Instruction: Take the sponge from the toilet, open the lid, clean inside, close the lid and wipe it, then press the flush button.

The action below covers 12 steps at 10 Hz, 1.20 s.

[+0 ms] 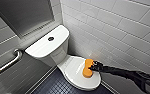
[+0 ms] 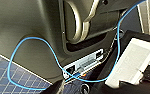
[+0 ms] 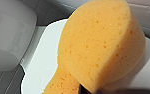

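Head view shows the right gripper point(image 1: 94, 67) against the sponge point(image 1: 87, 68), which lies on the closed lid point(image 1: 74, 75) of the toilet point(image 1: 47, 46). I cannot tell whether it already grasps the sponge. The step is probably wiping the lid with the sponge.

Tiled bathroom, white toilet point(image 1: 66, 58), wall grab bar point(image 1: 7, 63), dark mosaic floor point(image 1: 54, 86)
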{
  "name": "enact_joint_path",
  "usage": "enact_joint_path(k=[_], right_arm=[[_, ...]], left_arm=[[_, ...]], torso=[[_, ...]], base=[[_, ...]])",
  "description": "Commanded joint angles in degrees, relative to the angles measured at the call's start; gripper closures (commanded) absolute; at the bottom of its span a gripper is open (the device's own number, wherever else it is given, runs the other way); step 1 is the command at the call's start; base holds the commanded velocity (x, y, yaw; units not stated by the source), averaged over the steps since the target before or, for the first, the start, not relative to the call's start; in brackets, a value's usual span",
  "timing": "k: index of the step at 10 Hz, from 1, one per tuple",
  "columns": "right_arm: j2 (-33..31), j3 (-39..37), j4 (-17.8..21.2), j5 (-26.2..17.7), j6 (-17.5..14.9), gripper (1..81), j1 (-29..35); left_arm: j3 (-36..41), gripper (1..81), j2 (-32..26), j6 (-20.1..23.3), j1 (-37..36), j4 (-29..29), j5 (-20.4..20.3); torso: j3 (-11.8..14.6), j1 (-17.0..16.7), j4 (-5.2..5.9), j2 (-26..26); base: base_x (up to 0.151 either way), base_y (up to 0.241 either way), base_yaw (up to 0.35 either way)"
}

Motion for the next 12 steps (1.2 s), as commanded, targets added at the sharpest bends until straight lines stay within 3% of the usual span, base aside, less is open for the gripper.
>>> enact_joint_path(k=[1,5,8,12], right_arm=[[4.06,-3.85,-1.83,-1.21,-0.23,81.1,5.36],[0.47,-4.31,-1.39,0.55,0.48,81.1,0.18],[-13.22,10.88,-1.39,4.94,3.47,81.1,-3.95],[-23.53,19.78,-1.39,9.87,3.73,81.1,-11.42]], left_arm=[[0.87,1.0,-0.2,0.28,2.28,-0.54,5.13],[1.04,1.0,-0.73,0.11,3.33,-0.54,5.05],[1.13,1.0,-0.11,0.19,3.33,-0.11,5.13],[1.13,1.0,-0.46,0.37,3.24,-0.28,5.14]], torso=[[0.0,0.0,0.0,0.0],[0.0,0.0,0.0,0.0],[0.0,0.0,0.0,0.0],[0.0,0.0,0.0,0.0]], base=[[0.0,0.0,0.0],[0.0,0.0,0.0],[0.0,0.0,0.0],[0.0,0.0,0.0]])
